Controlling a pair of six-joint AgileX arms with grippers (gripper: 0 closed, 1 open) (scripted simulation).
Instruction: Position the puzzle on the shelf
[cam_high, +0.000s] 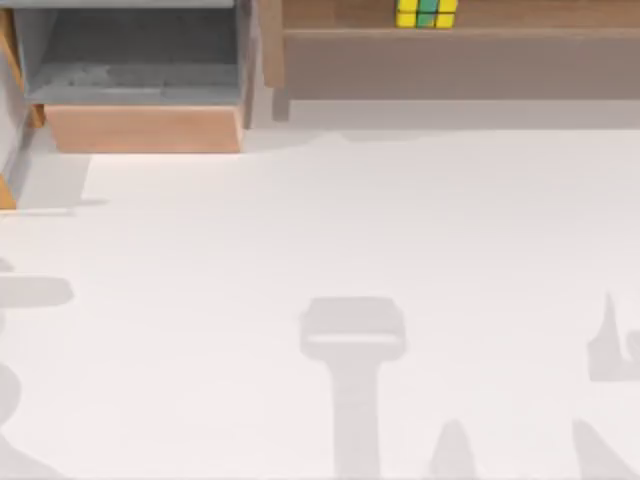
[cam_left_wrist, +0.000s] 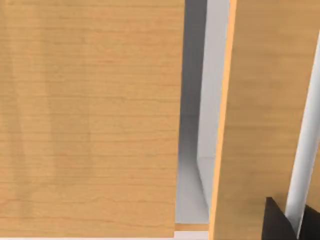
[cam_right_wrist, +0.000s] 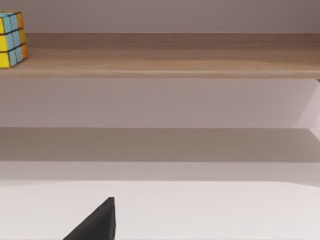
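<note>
The puzzle (cam_high: 427, 12), a small cube of yellow, green and blue squares, rests on the plank top of the long brown shelf (cam_high: 460, 60) at the table's far side, right of centre. In the right wrist view the puzzle (cam_right_wrist: 12, 39) stands alone on the shelf (cam_right_wrist: 170, 60), with nothing touching it. A dark part of my right gripper (cam_right_wrist: 97, 222) shows low over the white table, well back from the shelf. My left gripper (cam_left_wrist: 295, 226) is close to light wooden panels at the far left, its two dark tips apart with a pale grey bar handle between them.
A grey-lined box with a light wood front (cam_high: 145, 128) stands at the far left beside the shelf. Light wooden panels (cam_left_wrist: 90, 120) fill most of the left wrist view. The white table (cam_high: 320, 300) carries only arm shadows.
</note>
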